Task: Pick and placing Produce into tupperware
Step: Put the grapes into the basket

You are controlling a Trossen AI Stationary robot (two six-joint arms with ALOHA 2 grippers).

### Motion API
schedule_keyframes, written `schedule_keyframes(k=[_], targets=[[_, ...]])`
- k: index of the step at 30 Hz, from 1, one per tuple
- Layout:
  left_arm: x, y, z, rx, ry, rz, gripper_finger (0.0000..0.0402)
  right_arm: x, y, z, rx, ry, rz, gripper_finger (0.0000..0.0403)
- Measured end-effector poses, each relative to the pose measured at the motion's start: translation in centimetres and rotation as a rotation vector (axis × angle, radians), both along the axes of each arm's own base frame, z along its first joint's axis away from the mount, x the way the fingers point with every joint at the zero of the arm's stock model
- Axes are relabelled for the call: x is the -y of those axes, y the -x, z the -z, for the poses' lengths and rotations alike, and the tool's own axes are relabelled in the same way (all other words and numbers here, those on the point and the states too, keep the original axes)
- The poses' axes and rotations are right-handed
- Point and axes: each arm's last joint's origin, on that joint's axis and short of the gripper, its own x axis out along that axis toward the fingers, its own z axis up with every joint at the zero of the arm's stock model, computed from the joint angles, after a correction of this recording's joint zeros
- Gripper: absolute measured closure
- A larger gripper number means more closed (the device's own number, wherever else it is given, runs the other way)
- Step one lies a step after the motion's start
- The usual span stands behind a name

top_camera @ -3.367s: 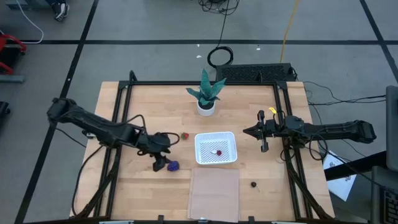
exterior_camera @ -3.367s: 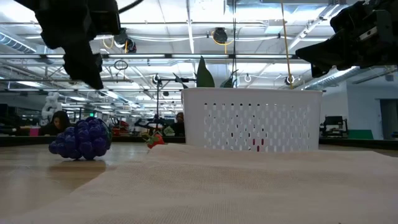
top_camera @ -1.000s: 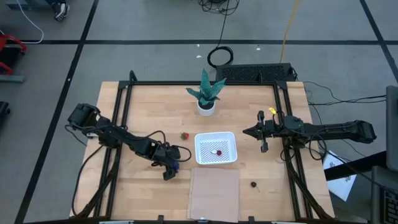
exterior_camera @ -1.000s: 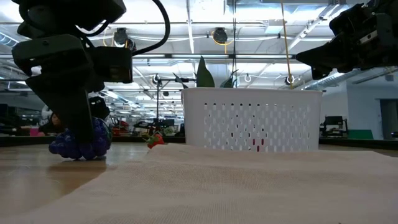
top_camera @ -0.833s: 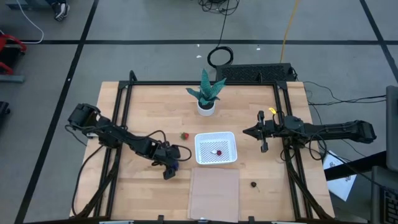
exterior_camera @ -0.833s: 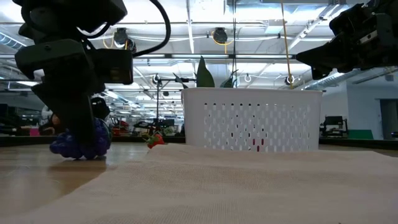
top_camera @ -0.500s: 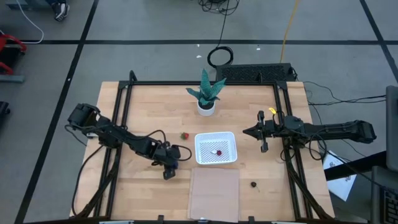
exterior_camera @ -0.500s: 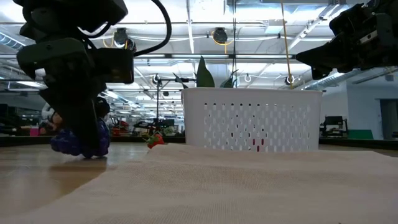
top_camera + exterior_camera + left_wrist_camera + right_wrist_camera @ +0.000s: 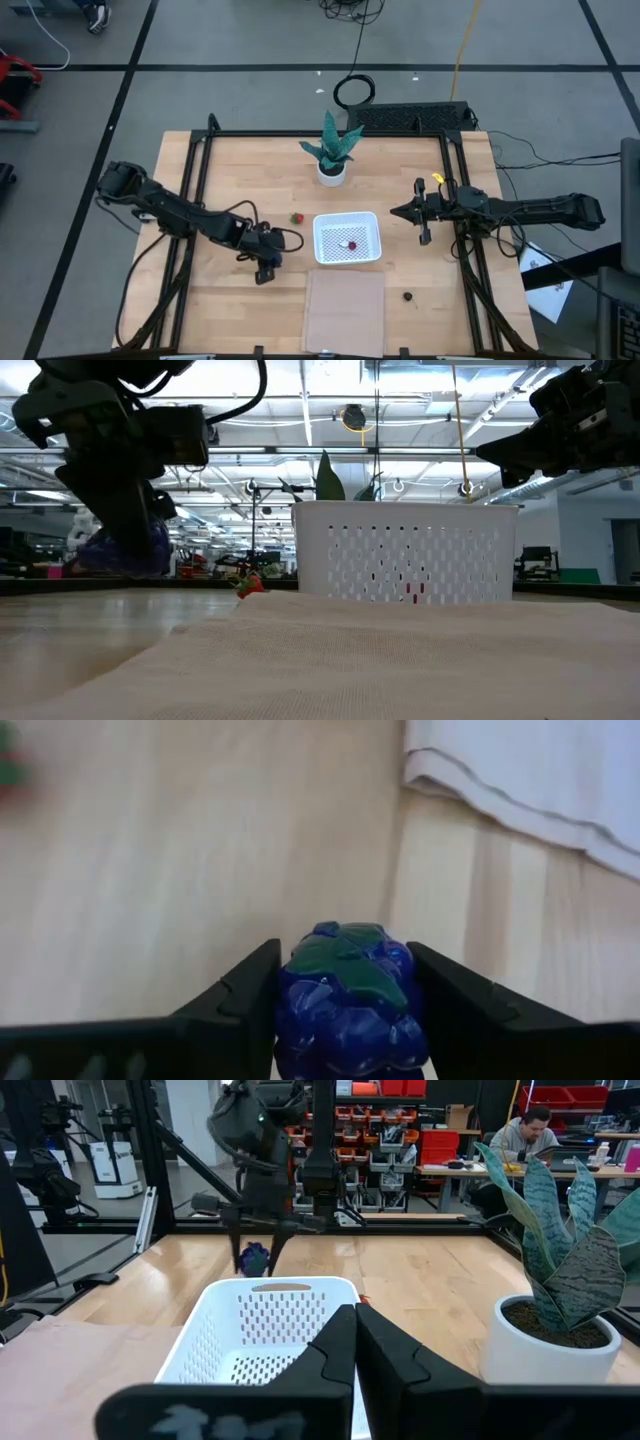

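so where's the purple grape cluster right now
The grape cluster is clamped in the left gripper, lifted off the table just left of the white container.

Four toy fruits — one grape cluster (image 9: 347, 995), one strawberry (image 9: 296, 217), one dark red piece (image 9: 351, 243), one blackish piece (image 9: 408, 295) — one white container (image 9: 371, 219), one potted plant (image 9: 331, 150), one tan sheet (image 9: 344, 310), two arms

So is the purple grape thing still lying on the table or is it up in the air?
Up in the air. The left pincer is shut on the grape cluster, and the low view shows it clear above the table.
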Motion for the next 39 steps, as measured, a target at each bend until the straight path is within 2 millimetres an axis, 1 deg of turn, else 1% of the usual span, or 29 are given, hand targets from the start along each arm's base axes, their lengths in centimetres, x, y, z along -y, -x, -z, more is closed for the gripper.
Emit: schedule_keyframes(k=[7,12,20,25,31,39], targets=[[-1.4,0.6,-1.4,0.018,-0.028,-0.009,0.0218,0.0,0.0,0.0,0.001,0.000,0.000,0.0403],[-2.0,1.4,-2.9,0.060,-0.045,0.012,0.0218,0.0,0.0,0.0,0.002,0.000,0.000,0.0403],[-2.7,3.0,-6.0,0.203,-0.128,0.026,0.0218,0.0,0.0,0.0,0.000,0.000,0.000,0.0403],[-3.2,4.3,-7.5,0.266,-0.210,0.035,0.0218,0.0,0.0,0.0,0.000,0.000,0.000,0.0403],[-3.7,5.6,-8.7,0.319,-0.291,0.045,0.0218,0.0,0.0,0.0,-0.004,0.000,0.000,0.0403],[-4.1,6.7,-10.2,0.413,-0.373,0.078,0.0218,0.0,0.0,0.1,-0.008,-0.001,0.000,0.0403]])
